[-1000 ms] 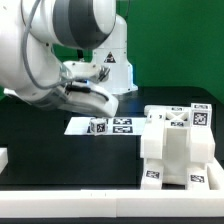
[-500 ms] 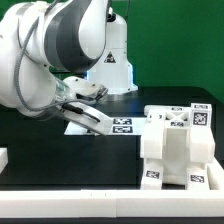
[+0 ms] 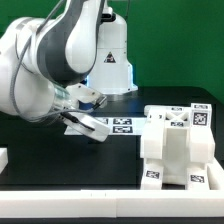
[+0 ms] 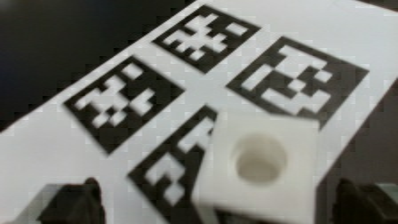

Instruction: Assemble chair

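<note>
The partly built chair (image 3: 176,146), a chunky white block of slabs with black-and-white tags, stands at the exterior view's right. A small white chair piece (image 4: 260,158) with a round hole in its face sits on the marker board (image 4: 107,112). My gripper (image 4: 217,206) hangs open just over it, one dark fingertip on each side and neither touching it. In the exterior view the gripper (image 3: 92,126) is low over the near end of the marker board (image 3: 122,126) and hides the small piece.
A low white border rail (image 3: 100,208) runs along the table's front edge. Another white piece (image 3: 3,158) shows at the exterior view's left edge. My arm's white base (image 3: 112,68) stands behind the marker board.
My arm has swung down, bringing the gripper low over the small piece on the marker board. The jaws have stayed open. The chair has not moved.
</note>
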Robot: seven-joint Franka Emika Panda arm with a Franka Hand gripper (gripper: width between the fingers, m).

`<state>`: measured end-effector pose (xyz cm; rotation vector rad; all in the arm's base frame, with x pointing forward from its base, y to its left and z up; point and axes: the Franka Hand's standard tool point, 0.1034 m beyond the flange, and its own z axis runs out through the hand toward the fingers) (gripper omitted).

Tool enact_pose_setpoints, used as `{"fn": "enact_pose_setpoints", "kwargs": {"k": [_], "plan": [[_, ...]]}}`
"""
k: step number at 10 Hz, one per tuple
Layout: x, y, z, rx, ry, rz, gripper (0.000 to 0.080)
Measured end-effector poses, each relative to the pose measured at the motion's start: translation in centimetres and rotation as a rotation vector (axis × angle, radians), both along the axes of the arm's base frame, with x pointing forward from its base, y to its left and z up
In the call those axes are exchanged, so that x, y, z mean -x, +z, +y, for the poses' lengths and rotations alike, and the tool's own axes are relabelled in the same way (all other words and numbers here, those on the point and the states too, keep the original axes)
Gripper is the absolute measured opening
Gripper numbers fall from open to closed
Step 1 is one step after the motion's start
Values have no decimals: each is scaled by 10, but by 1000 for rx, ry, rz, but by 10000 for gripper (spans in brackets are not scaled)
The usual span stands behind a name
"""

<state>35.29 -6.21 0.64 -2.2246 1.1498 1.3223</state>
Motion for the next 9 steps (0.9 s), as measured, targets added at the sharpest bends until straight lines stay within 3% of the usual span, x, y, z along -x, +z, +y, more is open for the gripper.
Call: {"fn": "enact_pose_setpoints", "kwargs": {"k": [3,5,8,9], "plan": [[3,-1,-1,1,-13,7,639],[3,0,-1,-1,-15,8,318],[-2,3,-2,9,-9,-16,293],[-12,12,-8,8,21,-53,293]]}}
